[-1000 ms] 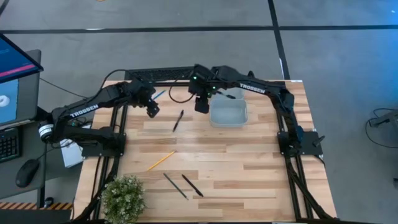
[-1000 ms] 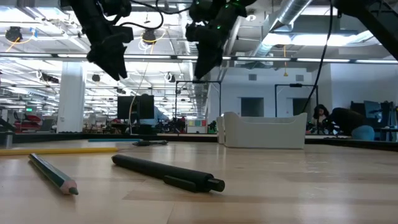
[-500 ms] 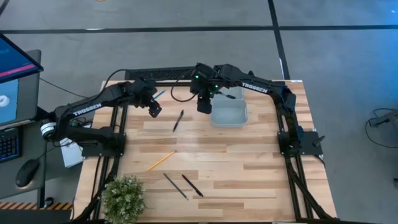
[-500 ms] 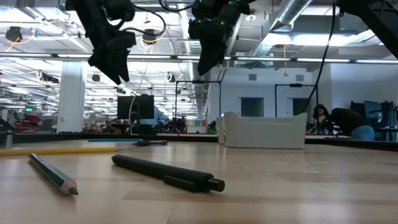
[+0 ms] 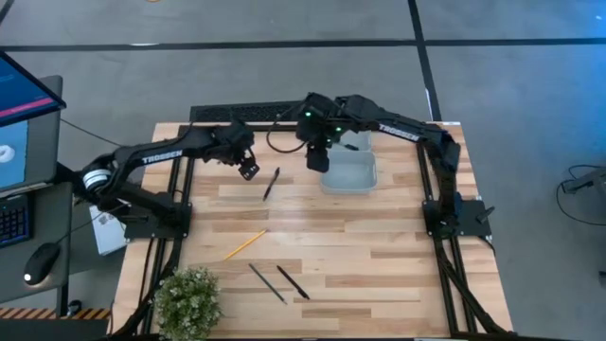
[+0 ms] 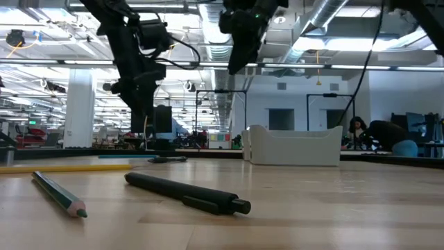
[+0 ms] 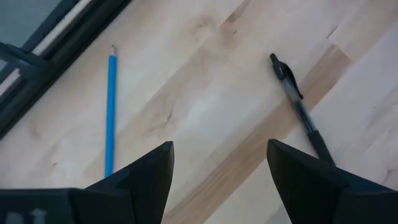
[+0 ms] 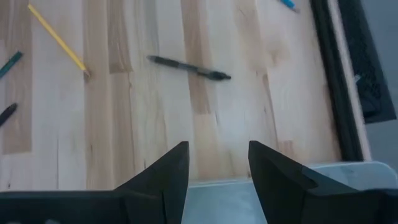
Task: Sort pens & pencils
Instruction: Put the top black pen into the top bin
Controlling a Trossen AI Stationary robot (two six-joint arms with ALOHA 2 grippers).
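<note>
from above we see the left tool (image 5: 248, 170) over the far left of the desk (image 5: 379, 246), just left of a black pen (image 5: 271, 183), and the right tool (image 5: 318, 159) at the left edge of a pale bin (image 5: 348, 174) at the far middle; neither holds anything. a yellow pencil (image 5: 245, 243) lies left of centre, and two dark sticks (image 5: 280, 282) lie near the front edge, right of a small plant (image 5: 187, 301)

from desk height we see a black pen (image 6: 187, 192) close to the camera with a dark green pencil (image 6: 58, 194) to its left, the yellow pencil (image 6: 66, 167) farther back on the left and the pale bin (image 6: 295, 146) beyond. one dark arm hangs low over the far left, the other higher near the middle

in the left wrist view we see the left tool (image 7: 219, 168) with its fingers (image 7: 144, 177) spread wide and empty above bare wood, the light blue pencil (image 7: 111, 114) to one side and the black pen (image 7: 300, 111) to the other

in the right wrist view the right tool (image 8: 217, 165) stands parted and empty over the bin's rim (image 8: 261, 183); beyond lie the black pen (image 8: 188, 68) and the yellow pencil (image 8: 58, 40)
</note>
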